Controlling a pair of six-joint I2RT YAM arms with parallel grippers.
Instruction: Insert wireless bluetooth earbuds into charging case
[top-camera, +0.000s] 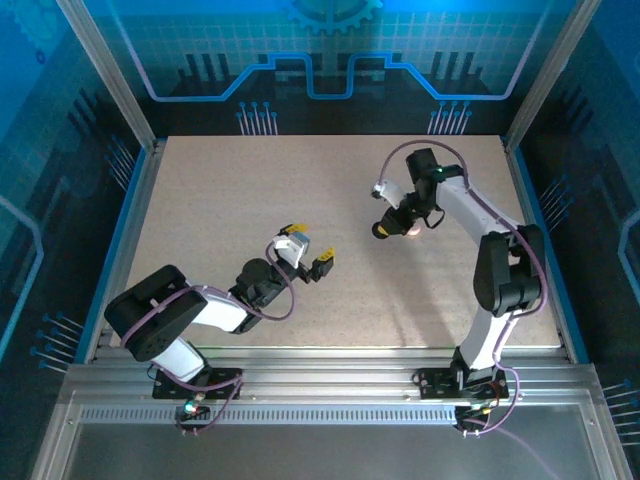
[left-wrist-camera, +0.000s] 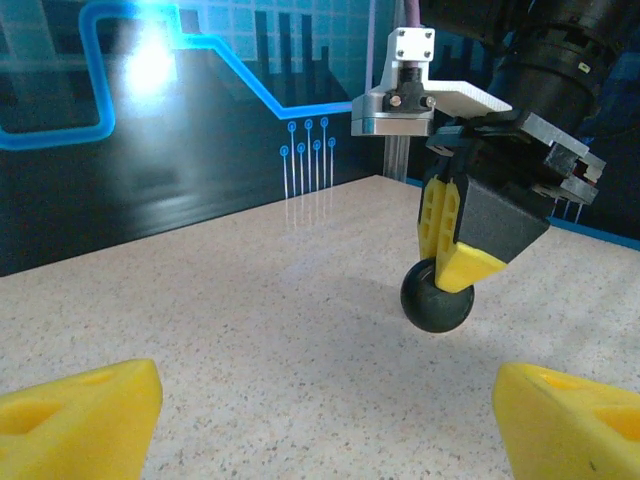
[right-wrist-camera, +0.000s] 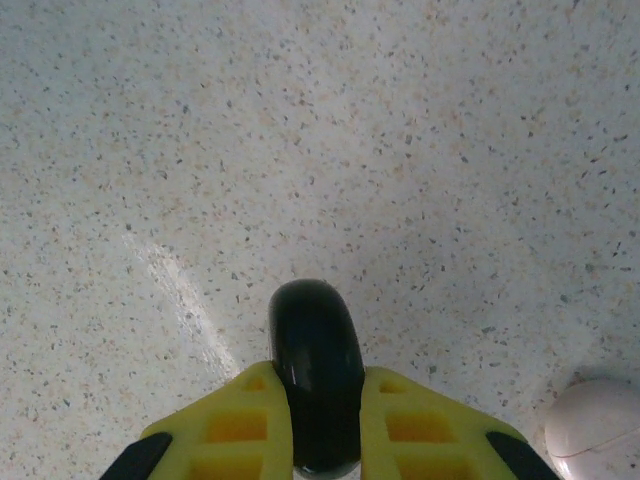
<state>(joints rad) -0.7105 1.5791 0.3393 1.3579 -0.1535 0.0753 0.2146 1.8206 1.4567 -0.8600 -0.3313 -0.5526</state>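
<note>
1. The left arm (top-camera: 190, 310) reaches from the near left corner in toward the middle of the table (top-camera: 250, 180).
2. The left gripper (top-camera: 308, 247) hangs over the near middle of the table. Its jaws are spread wide and there is nothing between them. In its own wrist view the yellow fingers (left-wrist-camera: 80, 415) sit at the two bottom corners, with bare speckled table between.
3. To its right and farther back is the charging case (left-wrist-camera: 432, 305), a round black puck. It is turned edge-on to the table and is held off to the right of the table's centre.
4. The right gripper (top-camera: 383, 229) is clamped on the charging case. Its wrist view shows one yellow finger (right-wrist-camera: 235, 425) pressed against each flat face, and the rounded rim sticks out past the tips.
5. The charging case is held low with a soft shadow under it. I cannot tell whether it touches the surface.
6. A pale round thing (right-wrist-camera: 598, 420) lies on the table just beside the right gripper.
7. The right arm (top-camera: 505, 270) rises from the near right edge and bends back over toward the centre.
</note>
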